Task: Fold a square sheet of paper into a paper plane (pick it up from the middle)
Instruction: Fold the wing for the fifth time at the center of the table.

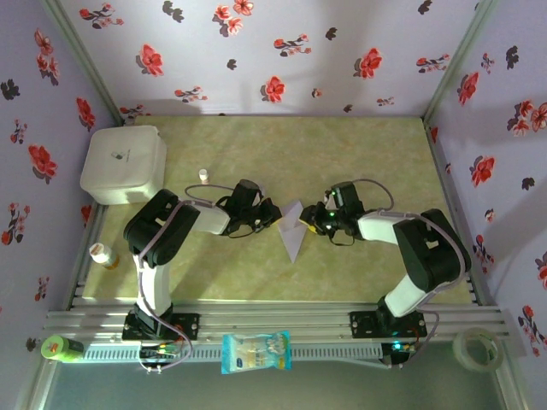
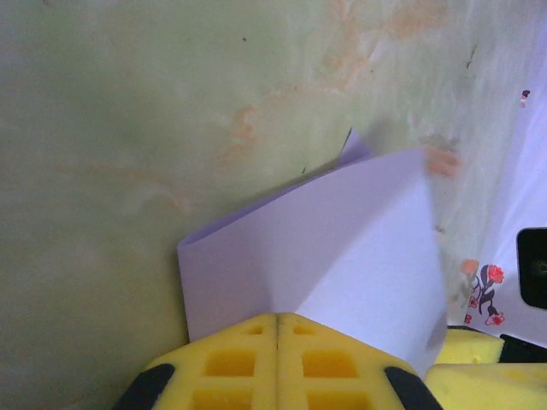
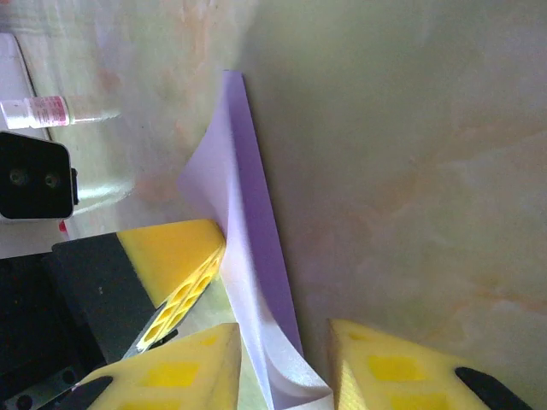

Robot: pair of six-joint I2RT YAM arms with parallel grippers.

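Note:
The square sheet of paper point(image 1: 293, 231), pale lilac and folded to a point, stands on edge on the green table between my two grippers. My left gripper point(image 1: 272, 219) comes in from the left. Its yellow jaws point(image 2: 277, 318) are pressed together on the sheet's near edge, and the sheet point(image 2: 342, 248) fans out ahead of them with a crease running from the jaw seam. My right gripper point(image 1: 312, 220) comes in from the right. Its fingers point(image 3: 282, 331) stand apart on either side of the sheet's curled lower edge point(image 3: 248, 256). The left gripper's yellow finger point(image 3: 175, 256) touches the sheet from the other side.
A white rounded box point(image 1: 124, 162) sits at the back left, with a small bottle point(image 1: 203, 175) beside it. A white-capped orange bottle point(image 1: 102, 254) stands at the left edge. On the front rail lie a green item point(image 1: 60, 348), a blue-and-white packet point(image 1: 255, 352) and a tape roll point(image 1: 476, 348).

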